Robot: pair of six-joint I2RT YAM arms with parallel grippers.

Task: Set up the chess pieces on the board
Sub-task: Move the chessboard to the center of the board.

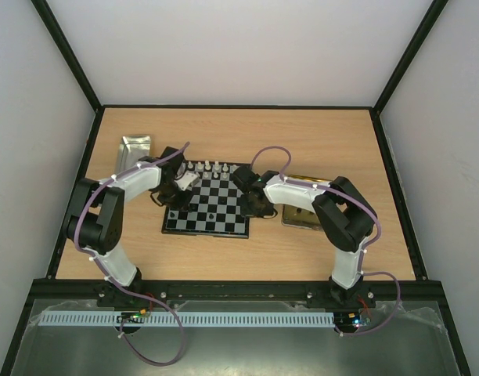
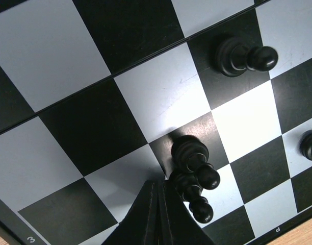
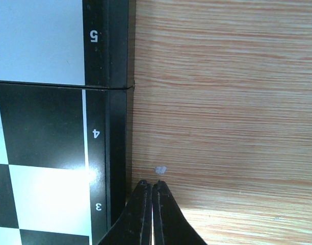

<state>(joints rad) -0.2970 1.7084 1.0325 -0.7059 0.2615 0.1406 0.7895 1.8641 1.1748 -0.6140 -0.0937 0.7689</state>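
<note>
Board (image 1: 208, 205) at mid-table with an arm at each side, both pairs of jaws pressed together and holding nothing.
Left gripper (image 2: 156, 182) hangs over the board, its tip just beside two black pawns (image 2: 189, 154); white pieces (image 1: 210, 167) line the far edge. Right gripper (image 3: 150, 182) hangs over the bare table (image 3: 222, 102), just beside the board's rim near numerals 3 and 4.

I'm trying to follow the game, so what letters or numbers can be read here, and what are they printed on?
"5": the board, black rim.
"4": same rim.
"3": same rim, seen by both wrist cameras.
"d": rim, left wrist view.
Overhead view: nothing large enough to read.
</note>
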